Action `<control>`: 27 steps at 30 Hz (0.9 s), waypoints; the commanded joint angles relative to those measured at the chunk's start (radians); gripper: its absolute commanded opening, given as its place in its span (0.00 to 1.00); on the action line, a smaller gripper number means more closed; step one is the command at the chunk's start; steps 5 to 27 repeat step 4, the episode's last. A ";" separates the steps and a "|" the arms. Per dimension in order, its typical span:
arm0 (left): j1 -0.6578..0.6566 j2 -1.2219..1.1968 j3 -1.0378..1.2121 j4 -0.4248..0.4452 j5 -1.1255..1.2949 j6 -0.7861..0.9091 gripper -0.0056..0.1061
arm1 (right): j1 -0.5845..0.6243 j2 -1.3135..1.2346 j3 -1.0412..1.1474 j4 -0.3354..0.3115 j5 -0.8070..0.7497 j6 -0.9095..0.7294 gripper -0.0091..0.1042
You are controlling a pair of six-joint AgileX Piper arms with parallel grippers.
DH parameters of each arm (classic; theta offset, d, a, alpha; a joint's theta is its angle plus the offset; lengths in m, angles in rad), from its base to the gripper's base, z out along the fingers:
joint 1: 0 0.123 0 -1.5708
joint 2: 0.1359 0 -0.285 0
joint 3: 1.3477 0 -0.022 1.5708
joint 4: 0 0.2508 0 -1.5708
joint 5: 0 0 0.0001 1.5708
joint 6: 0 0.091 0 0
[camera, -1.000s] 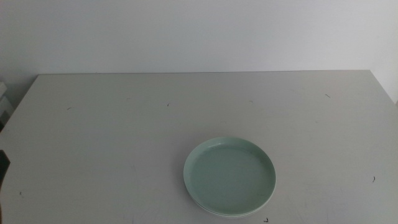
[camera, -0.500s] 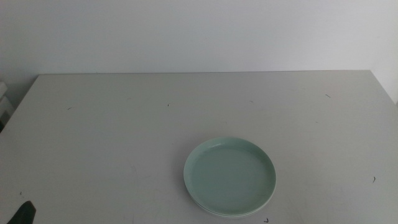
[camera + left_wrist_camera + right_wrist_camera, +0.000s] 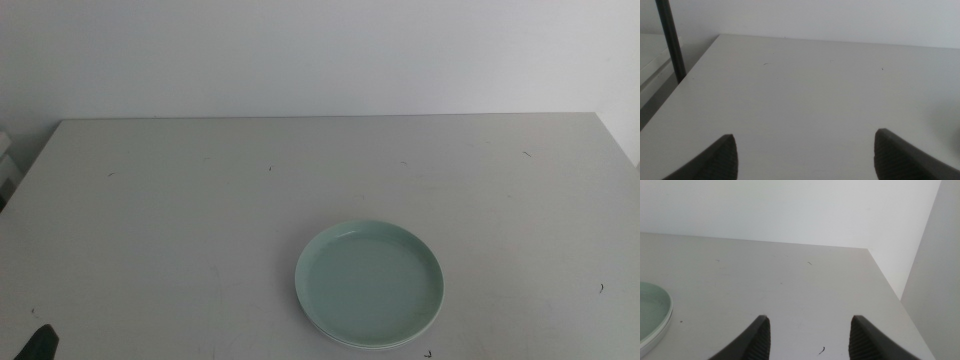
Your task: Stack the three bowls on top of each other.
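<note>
The pale mint green bowl sits at the front middle of the table, on top of a stack. Only a thin pale rim shows beneath it, so the white and grey-blue bowls are hidden and I cannot tell them apart. The stack's edge also shows in the right wrist view. My left gripper is open and empty over bare table at the front left; its tip shows in the middle view. My right gripper is open and empty, to the right of the stack and out of the middle view.
The grey table has a white wall behind it. A dark upright pole stands off the table's far left corner. The table's right edge lies near my right gripper.
The left arm's dark tip moved from the middle view's left edge down to its bottom-left corner, then stayed still. The bowl stack has not moved.
</note>
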 commanded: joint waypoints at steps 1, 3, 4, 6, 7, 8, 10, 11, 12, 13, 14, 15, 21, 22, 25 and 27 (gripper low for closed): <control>-0.007 -0.010 -0.004 -0.017 -0.086 -0.003 0.99 | -0.007 -0.018 -0.006 -0.011 -0.066 -0.008 0.44; -0.007 -0.010 -0.004 -0.017 -0.086 -0.003 0.99 | -0.007 -0.018 -0.006 -0.011 -0.066 -0.008 0.44; -0.007 -0.010 -0.004 -0.017 -0.086 -0.003 0.99 | -0.007 -0.018 -0.006 -0.011 -0.066 -0.008 0.44; -0.007 -0.010 -0.004 -0.017 -0.086 -0.003 0.99 | -0.007 -0.018 -0.006 -0.011 -0.066 -0.008 0.44; -0.007 -0.010 -0.004 -0.017 -0.086 -0.003 0.99 | -0.007 -0.018 -0.006 -0.011 -0.066 -0.008 0.44; -0.007 -0.010 -0.004 -0.017 -0.086 -0.003 0.99 | -0.007 -0.018 -0.006 -0.011 -0.066 -0.008 0.44; -0.007 -0.010 -0.004 -0.017 -0.086 -0.003 0.99 | -0.007 -0.018 -0.006 -0.011 -0.066 -0.008 0.44; -0.007 -0.010 -0.004 -0.017 -0.086 -0.003 0.99 | -0.007 -0.018 -0.006 -0.011 -0.066 -0.008 0.44; -0.007 -0.010 -0.004 -0.017 -0.086 -0.003 0.99 | -0.007 -0.018 -0.006 -0.011 -0.066 -0.008 0.44; -0.007 -0.010 -0.004 -0.017 -0.086 -0.003 0.99 | -0.007 -0.018 -0.006 -0.011 -0.066 -0.008 0.44; -0.007 -0.010 -0.004 -0.017 -0.086 -0.003 0.99 | -0.007 -0.018 -0.006 -0.011 -0.066 -0.008 0.44; -0.007 -0.010 -0.004 -0.017 -0.086 -0.003 0.99 | -0.007 -0.018 -0.006 -0.011 -0.066 -0.008 0.44; -0.007 -0.010 -0.004 -0.017 -0.086 -0.003 0.99 | -0.007 -0.018 -0.006 -0.011 -0.066 -0.008 0.44; -0.007 -0.010 -0.004 -0.017 -0.086 -0.003 0.99 | -0.007 -0.018 -0.006 -0.011 -0.066 -0.008 0.44; -0.007 -0.010 -0.004 -0.017 -0.086 -0.003 0.99 | -0.007 -0.018 -0.006 -0.011 -0.066 -0.008 0.44; -0.007 -0.010 -0.004 -0.017 -0.086 -0.003 0.99 | -0.007 -0.018 -0.006 -0.011 -0.066 -0.008 0.44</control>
